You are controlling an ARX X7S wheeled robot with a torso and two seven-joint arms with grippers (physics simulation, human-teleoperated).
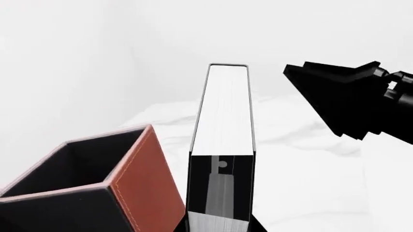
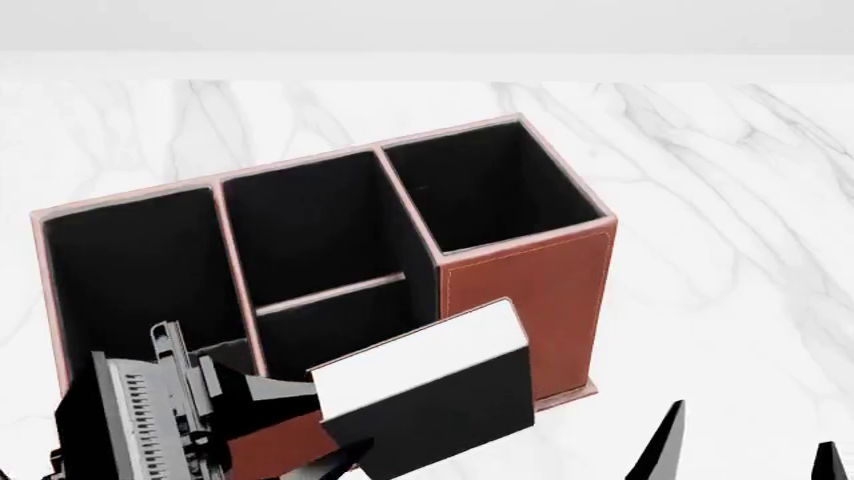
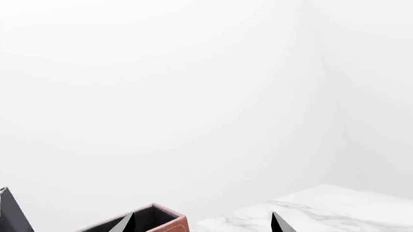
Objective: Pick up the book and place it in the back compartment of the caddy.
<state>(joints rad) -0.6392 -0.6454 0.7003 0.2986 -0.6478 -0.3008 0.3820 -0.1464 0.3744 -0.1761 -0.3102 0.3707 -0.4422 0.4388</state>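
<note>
My left gripper point(image 2: 327, 425) is shut on the book point(image 2: 427, 385), a black hardback with white page edges. It holds the book tilted in the air, just in front of and above the near wall of the reddish-brown caddy point(image 2: 527, 290). The book's upper corner overlaps the front compartment of the middle section. In the left wrist view the book point(image 1: 226, 111) runs straight out from my left gripper point(image 1: 219, 224), with a caddy corner point(image 1: 145, 174) beside it. My right gripper point(image 2: 747, 450) is open and empty at the lower right. It also shows in the right wrist view point(image 3: 203, 223).
The caddy stands on a white marble table point(image 2: 721, 200). A long cell point(image 2: 127, 280) lies at its left and a deep cell point(image 2: 487, 190) at its right. The right arm point(image 1: 351, 99) shows beyond the book. A caddy corner point(image 3: 164, 223) lies between the right fingertips.
</note>
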